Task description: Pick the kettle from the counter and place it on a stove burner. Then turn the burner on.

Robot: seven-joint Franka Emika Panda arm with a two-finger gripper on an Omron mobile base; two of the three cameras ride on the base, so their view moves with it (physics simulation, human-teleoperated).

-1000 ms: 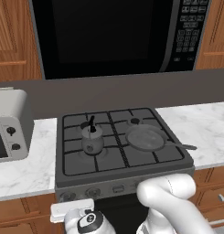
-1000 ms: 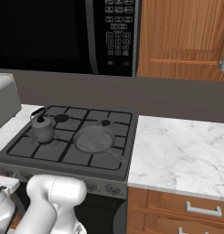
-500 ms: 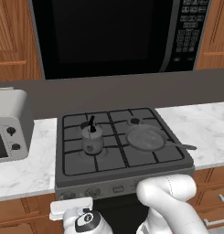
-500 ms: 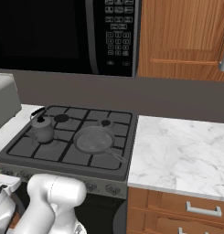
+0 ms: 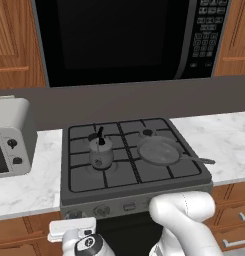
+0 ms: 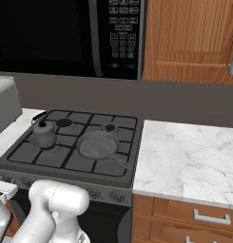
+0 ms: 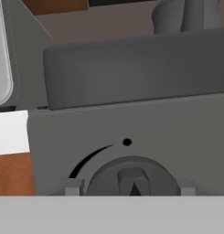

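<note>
Nearest, we list the gripper (image 7: 130, 191), low at the stove's front panel, its finger tips (image 7: 73, 188) flanking a round grey knob (image 7: 131, 176) with a raised ridge; whether they pinch the knob or only stand beside it, we cannot tell. Above the knob we note a small black dot (image 7: 127, 142) and a curved black mark. Next, the front panel (image 5: 129, 205) with its row of controls under the cooktop edge. Further back, the kettle (image 5: 100, 152), upright on the front-left stove burner (image 5: 94, 165) within the grates, lid and arched handle intact; its placing we judge done. To its right, a flat grey pan (image 5: 159, 150) on the neighbouring burner, handle pointing right. Beyond, the counter (image 5: 221, 140), a toaster oven (image 5: 11, 137) at left, and the microwave (image 5: 129, 35) overhead. Risks as we judge them: fingers slipping off the knob if closed off-centre; or this knob feeding a burner other than the kettle's
</note>
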